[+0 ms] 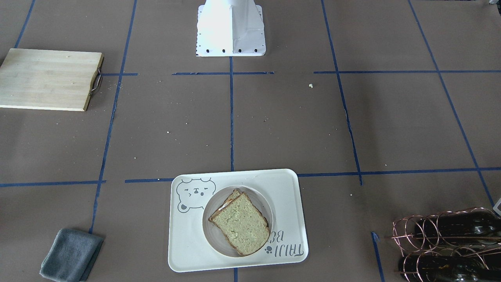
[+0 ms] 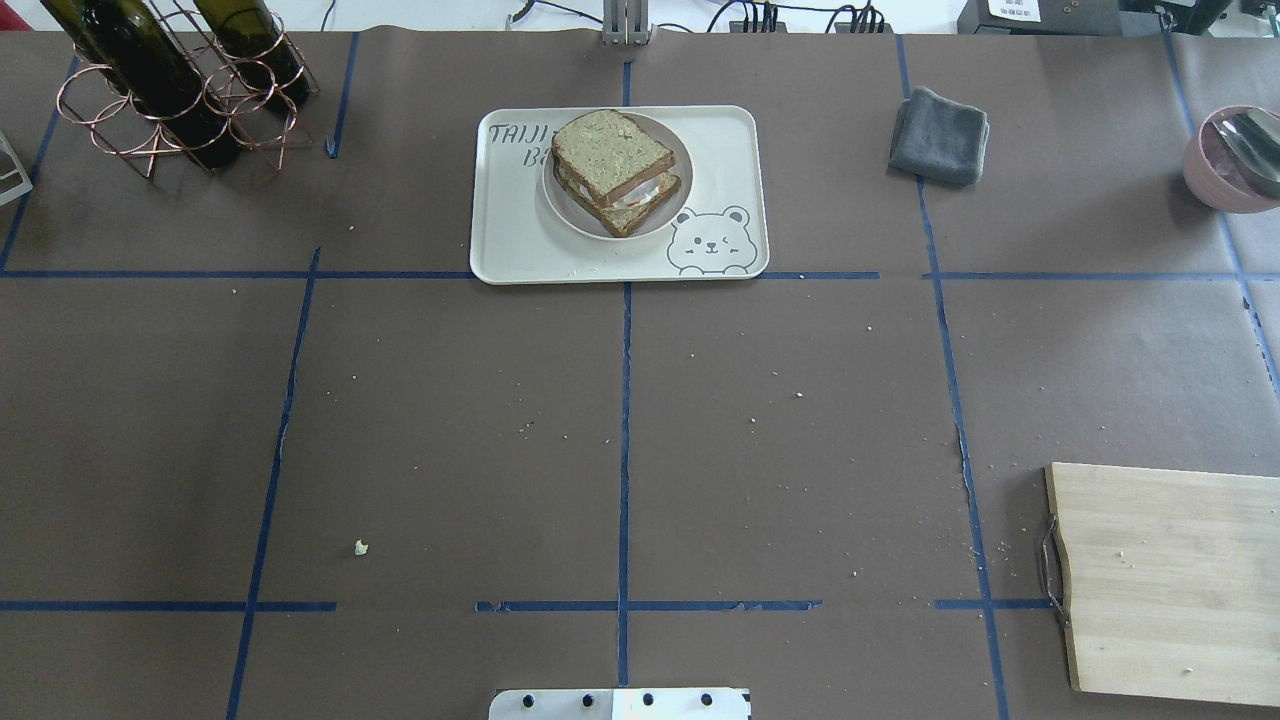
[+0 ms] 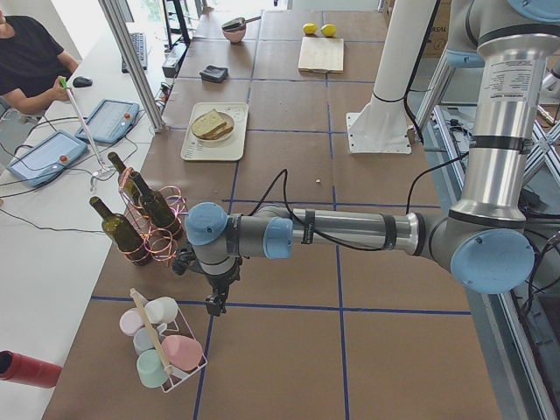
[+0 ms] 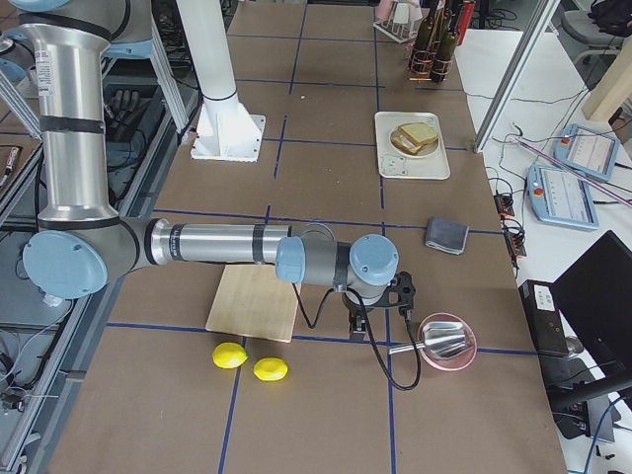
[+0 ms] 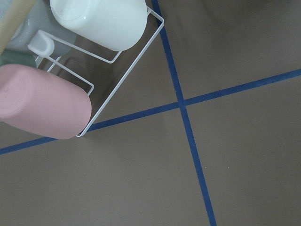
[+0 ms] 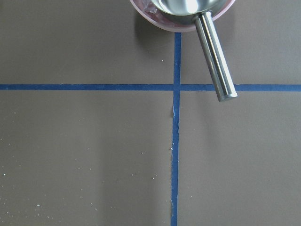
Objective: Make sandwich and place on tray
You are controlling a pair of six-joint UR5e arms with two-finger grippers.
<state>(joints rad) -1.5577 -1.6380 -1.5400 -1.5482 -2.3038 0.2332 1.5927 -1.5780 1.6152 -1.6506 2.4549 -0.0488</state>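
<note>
Sandwich (image 2: 612,165) sits on the plate (image 2: 568,210) on your "TAIJI" tray (image 2: 520,245); you cannot tell whether left gripper (image 3: 214,302) or right gripper (image 4: 357,324) is clenched

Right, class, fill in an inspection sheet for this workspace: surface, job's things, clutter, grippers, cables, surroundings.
Surface: brown paper table with a blue tape grid and scattered crumbs.
Job's things: sandwich assembled on a small plate, which sits on the tray.
Clutter: cutting board, grey cloth, bottle rack, pink bowl holding a metal scoop, two lemons, cup rack.
Grippers: left gripper hangs beside the cup rack; right gripper hangs near the pink bowl; open or shut cannot be told.
Cables: black cable looped along each forearm.
Surroundings: operator seated at a side desk with teach pendants.
</note>
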